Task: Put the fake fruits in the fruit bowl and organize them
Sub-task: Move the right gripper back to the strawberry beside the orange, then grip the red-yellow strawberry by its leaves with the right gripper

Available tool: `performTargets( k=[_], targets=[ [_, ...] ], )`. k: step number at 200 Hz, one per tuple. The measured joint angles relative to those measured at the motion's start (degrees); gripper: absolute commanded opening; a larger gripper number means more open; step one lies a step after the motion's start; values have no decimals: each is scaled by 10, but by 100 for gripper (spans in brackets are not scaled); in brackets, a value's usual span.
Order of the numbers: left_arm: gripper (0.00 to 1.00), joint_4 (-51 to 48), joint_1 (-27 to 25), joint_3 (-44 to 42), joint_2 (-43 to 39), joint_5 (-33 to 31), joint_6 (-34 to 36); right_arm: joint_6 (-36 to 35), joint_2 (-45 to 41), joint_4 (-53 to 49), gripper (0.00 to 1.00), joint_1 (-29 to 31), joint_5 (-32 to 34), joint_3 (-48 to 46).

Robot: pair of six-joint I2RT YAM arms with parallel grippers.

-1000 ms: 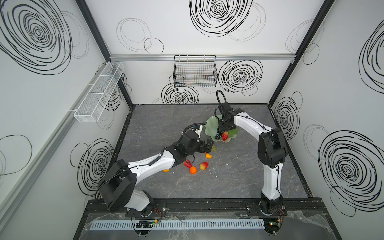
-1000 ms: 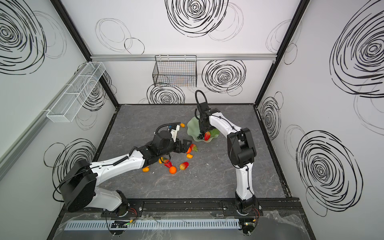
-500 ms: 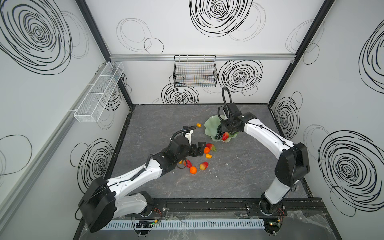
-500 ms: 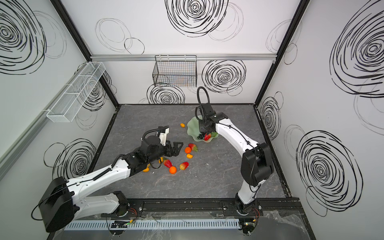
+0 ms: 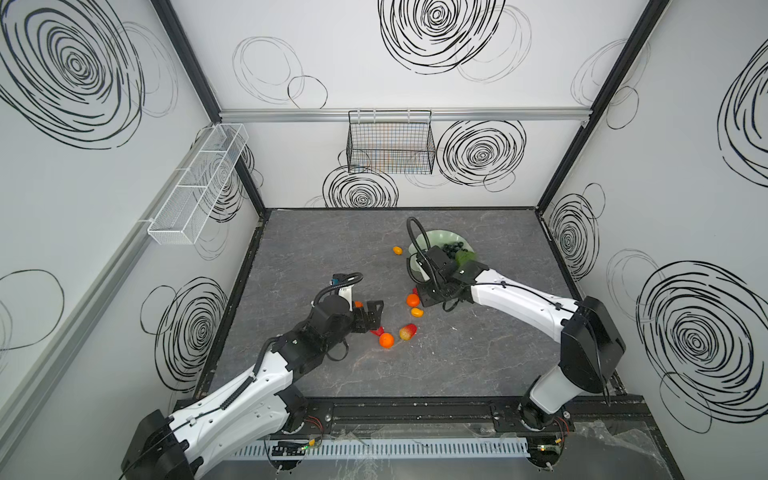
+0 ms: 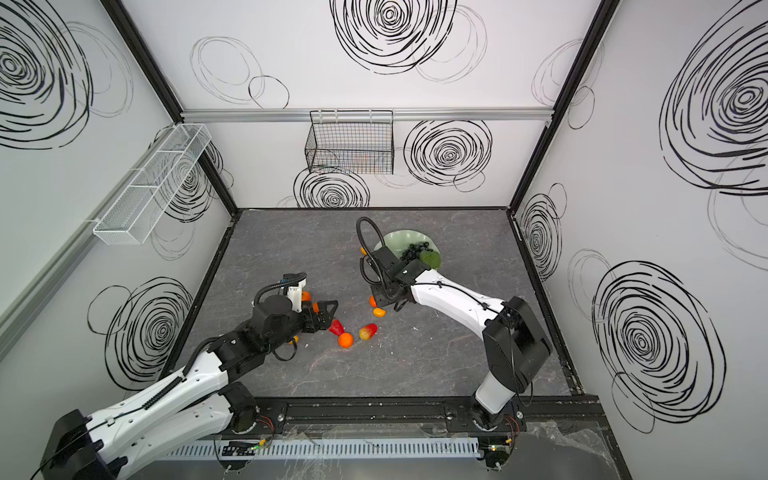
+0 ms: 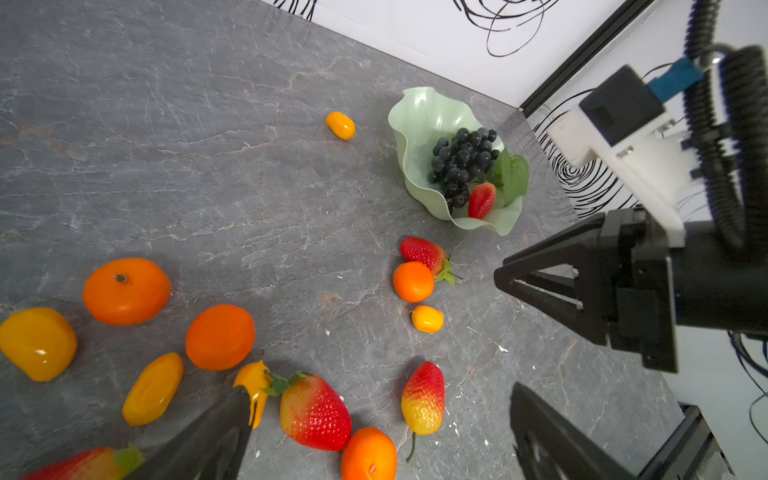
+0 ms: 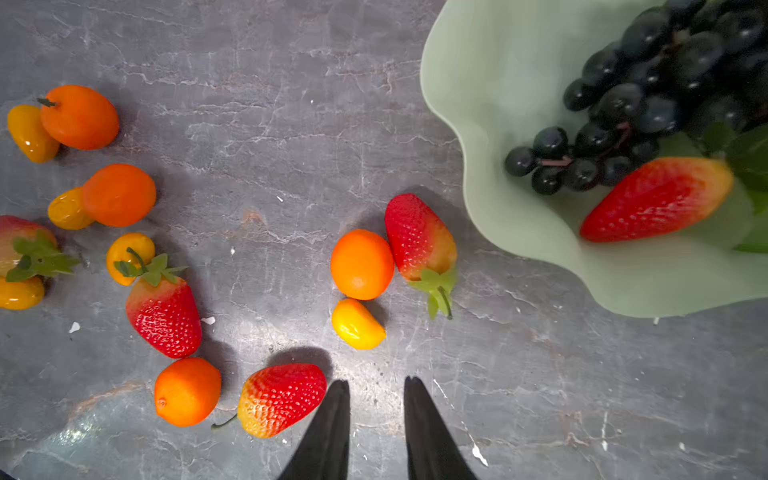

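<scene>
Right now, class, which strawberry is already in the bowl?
The strawberry lying inside the green bowl, beside the grapes. Every other one lies out on the grey table.

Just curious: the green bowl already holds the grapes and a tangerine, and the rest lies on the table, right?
Not quite. Beside the grapes in the bowl lies a strawberry, not a tangerine; the right wrist view shows it. The rest does lie on the table.

In fruit bowl (image 5: 432, 239): grape bunch (image 5: 453, 248); tangerine (image 5: 412, 300), kumquat (image 5: 417, 312) on table (image 5: 457, 357) beside right pincer (image 5: 423, 298).
</scene>
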Motion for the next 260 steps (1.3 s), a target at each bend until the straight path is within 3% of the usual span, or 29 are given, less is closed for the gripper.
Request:
performTargets(
  k=[79, 152, 221, 260],
  targets=[
    [99, 121, -10, -43, 72, 56, 0, -32, 69, 20, 38, -22, -1, -19],
    [99, 155, -28, -43, 91, 61, 0, -62, 109, 29, 47, -36, 14, -16],
    [99, 157, -28, -43, 98, 61, 0, -84, 147, 30, 47, -49, 11, 10],
    [99, 159, -28, -43, 99, 63, 0, -93, 152, 32, 41, -54, 1, 17]
  ],
)
